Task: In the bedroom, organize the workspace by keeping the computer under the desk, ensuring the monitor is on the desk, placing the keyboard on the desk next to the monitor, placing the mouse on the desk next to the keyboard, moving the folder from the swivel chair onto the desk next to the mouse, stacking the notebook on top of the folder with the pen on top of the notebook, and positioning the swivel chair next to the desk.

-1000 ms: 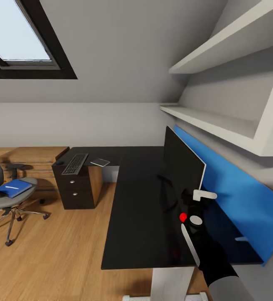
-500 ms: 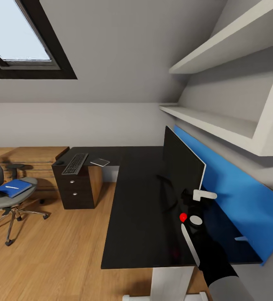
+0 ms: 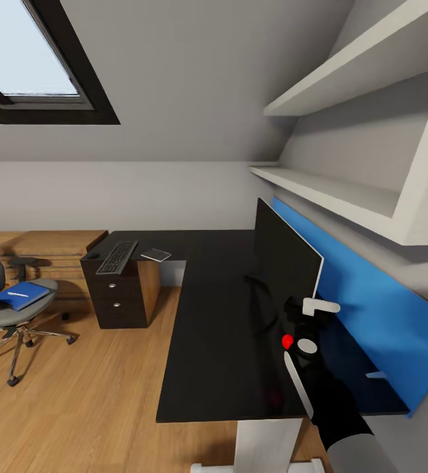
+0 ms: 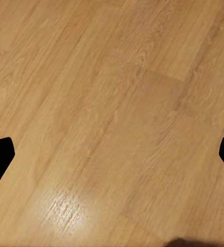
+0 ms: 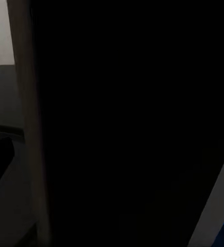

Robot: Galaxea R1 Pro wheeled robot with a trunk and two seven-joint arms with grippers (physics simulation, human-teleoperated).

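My right jaws (image 3: 304, 326) sit against the lower corner of the monitor (image 3: 285, 263), which stands on the worktop (image 3: 214, 341); whether they clamp it I cannot tell. My left jaws (image 4: 112, 154) hang spread wide over the floor (image 4: 112, 103), empty. A careless pull could tip the thin screen off its stand. Well apart at the far end lie the keyboard (image 3: 117, 257) and notebook (image 3: 156, 255); the folder (image 3: 21, 295) rests on the swivel chair (image 3: 10, 312).
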